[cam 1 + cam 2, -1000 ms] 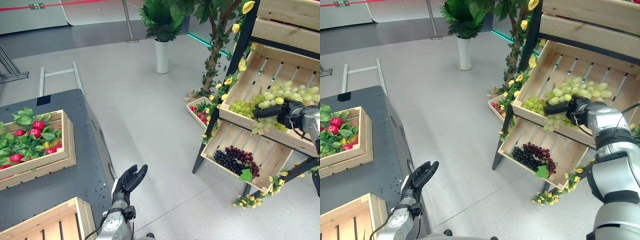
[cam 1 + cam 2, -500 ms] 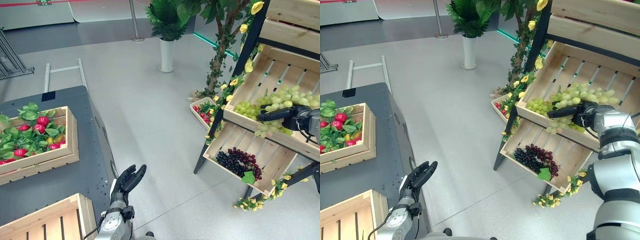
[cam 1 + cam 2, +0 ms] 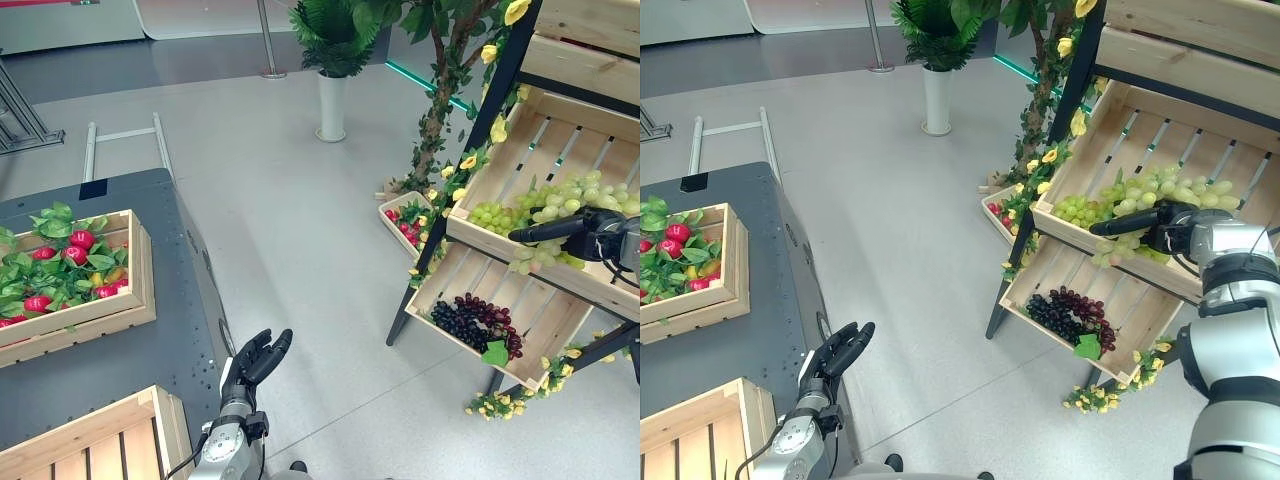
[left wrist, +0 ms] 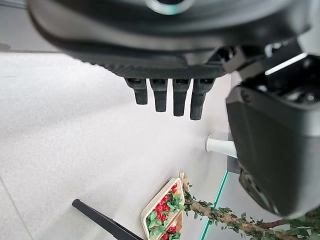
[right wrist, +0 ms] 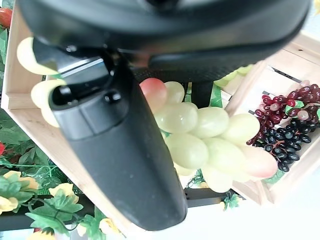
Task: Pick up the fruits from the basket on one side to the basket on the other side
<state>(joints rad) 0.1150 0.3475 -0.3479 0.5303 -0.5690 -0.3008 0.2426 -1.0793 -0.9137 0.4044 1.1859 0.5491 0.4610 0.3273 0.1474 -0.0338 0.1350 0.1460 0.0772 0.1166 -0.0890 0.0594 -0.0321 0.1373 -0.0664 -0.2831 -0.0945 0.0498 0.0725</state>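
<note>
Right hand fingertips hidden among green grapes; grip unclear. Upper shelf crate cut by frame edge. Near wooden crate cut at bottom. Small floor crate holds red fruit among green leaves.

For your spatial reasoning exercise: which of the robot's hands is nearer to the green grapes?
Right. The right hand is at the green grapes in the shelf crate; the left hand hangs low beside the dark table, far from them.

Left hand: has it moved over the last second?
No. The left hand hangs open at the same spot beside the dark table's right edge; the slight shift of the whole view is the camera's.
</note>
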